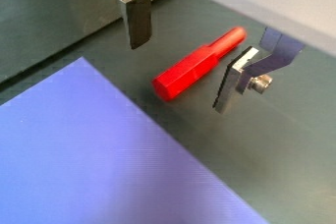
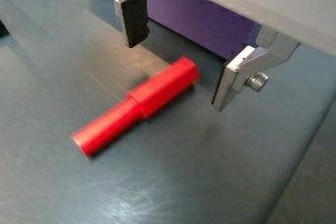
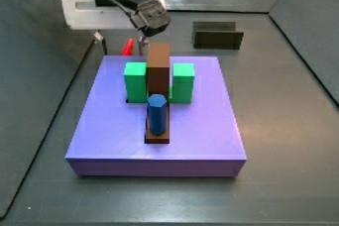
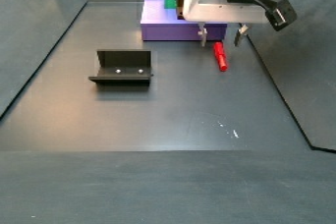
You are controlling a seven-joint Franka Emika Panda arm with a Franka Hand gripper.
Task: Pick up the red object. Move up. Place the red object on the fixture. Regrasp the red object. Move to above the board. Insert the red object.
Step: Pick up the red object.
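Observation:
The red object point(image 4: 222, 57) is a short red peg lying flat on the dark floor beside the board point(image 4: 160, 24), seen close in both wrist views point(image 1: 197, 64) point(image 2: 136, 108). My gripper point(image 4: 222, 37) hangs open over the peg's end nearest the board. Its fingers point(image 1: 137, 22) stand either side of the peg without touching it, in both wrist views point(image 1: 180, 74) point(image 2: 178, 73). The lavender board point(image 3: 199, 121) carries two green blocks point(image 3: 135, 81), a brown bar point(image 3: 158, 71) and a blue cylinder point(image 3: 157, 113). The dark fixture point(image 4: 121, 68) stands apart on the floor.
The board's side wall point(image 2: 197, 22) rises right behind the fingers. In a side view the fixture point(image 3: 217, 36) sits beyond the board. Grey walls enclose the floor point(image 4: 157, 120).

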